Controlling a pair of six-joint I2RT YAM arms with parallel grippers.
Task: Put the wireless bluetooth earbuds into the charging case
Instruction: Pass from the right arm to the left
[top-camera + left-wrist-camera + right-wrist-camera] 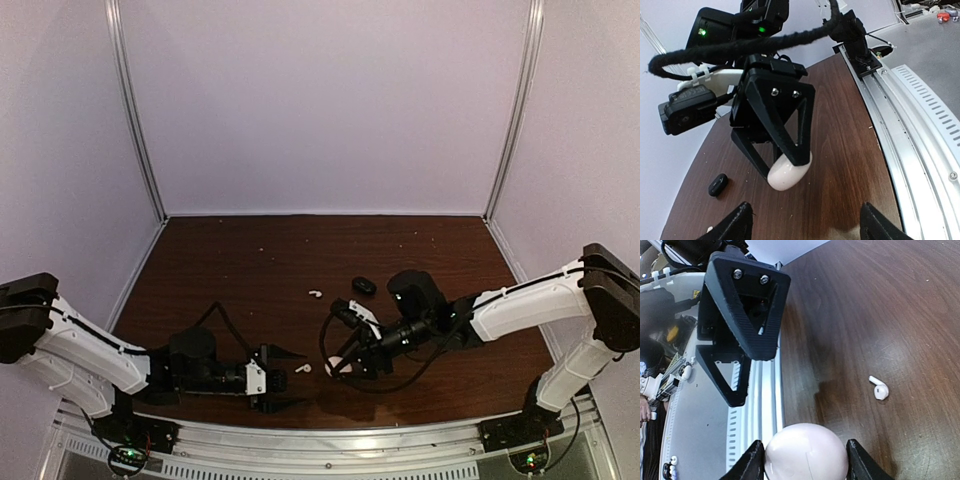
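Note:
My right gripper (pixel 345 362) is shut on a white oval charging case (pixel 334 367), held low over the table; in the right wrist view the case (pixel 806 452) fills the gap between the jaws of the right gripper (pixel 806 462). One white stemmed earbud (pixel 303 368) lies just left of the case and also shows in the right wrist view (pixel 880 389). A second white earbud (pixel 315 294) lies farther back. My left gripper (pixel 284 379) is open and empty, facing the case (pixel 788 172); its jaws (pixel 805 225) stand wide apart. The black earbuds are not in view.
A small black case (pixel 363 285) lies behind the right gripper and shows in the left wrist view (pixel 717 185). The metal rail (pixel 330 440) runs along the table's near edge. Black cables loop around both wrists.

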